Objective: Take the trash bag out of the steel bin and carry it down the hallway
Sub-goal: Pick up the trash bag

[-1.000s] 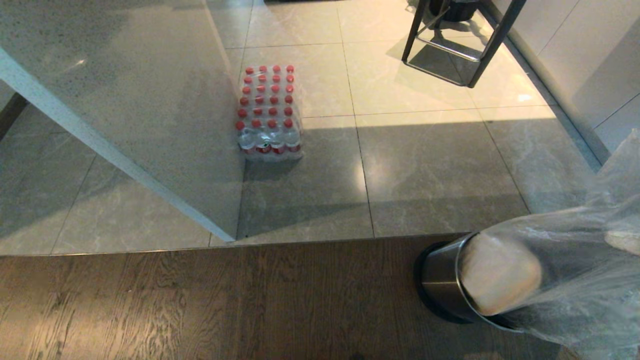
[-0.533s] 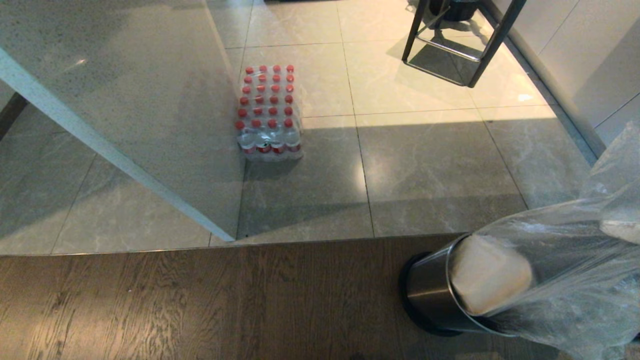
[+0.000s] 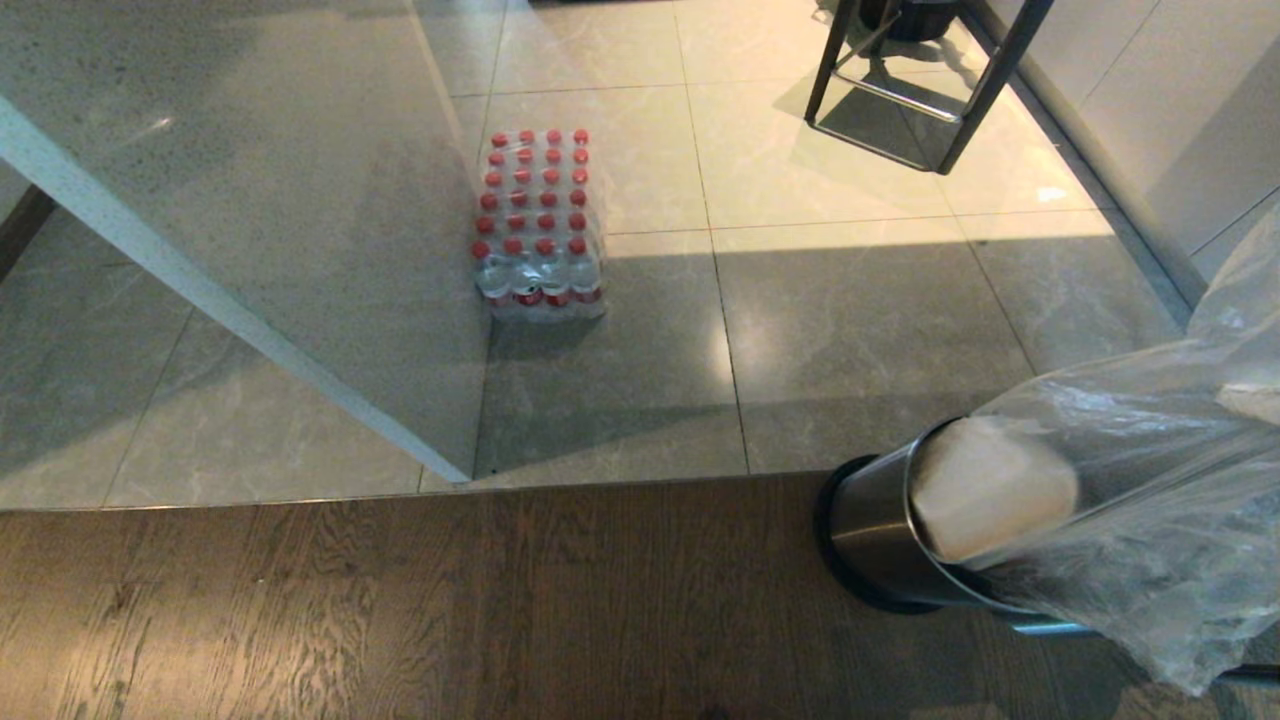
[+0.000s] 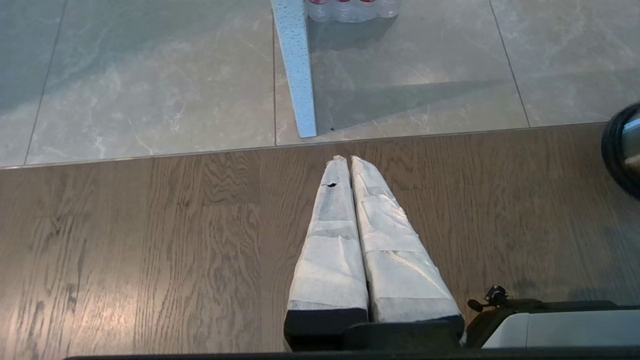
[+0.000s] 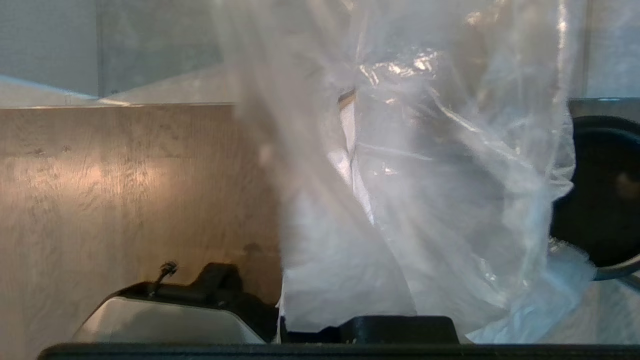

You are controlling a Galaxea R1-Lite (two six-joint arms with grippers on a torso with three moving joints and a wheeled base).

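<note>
The steel bin [image 3: 875,540] leans over on the wood floor at the lower right, its black base [image 4: 617,150] also showing at the edge of the left wrist view. The clear trash bag [image 3: 1130,480] stretches out of the bin's mouth towards the right, with a pale beige lump [image 3: 990,485] inside it at the rim. My right gripper [image 5: 348,107] is shut on the trash bag, whose film drapes over its white-wrapped fingers; the bin's dark opening [image 5: 600,200] lies beside it. My left gripper [image 4: 345,160] hangs shut and empty over the wood floor. The hallway is out of view.
A shrink-wrapped pack of red-capped bottles [image 3: 540,225] stands on the tiles beside a speckled grey counter [image 3: 250,200] with a white edge. Black stool legs [image 3: 920,90] stand at the far right, by a white wall [image 3: 1150,130]. Wood floor meets tile ahead.
The trash bag and its beige lump have moved up and away in the head view, and the leaning steel bin has shifted along with them. The left gripper's view has no earlier frame.
</note>
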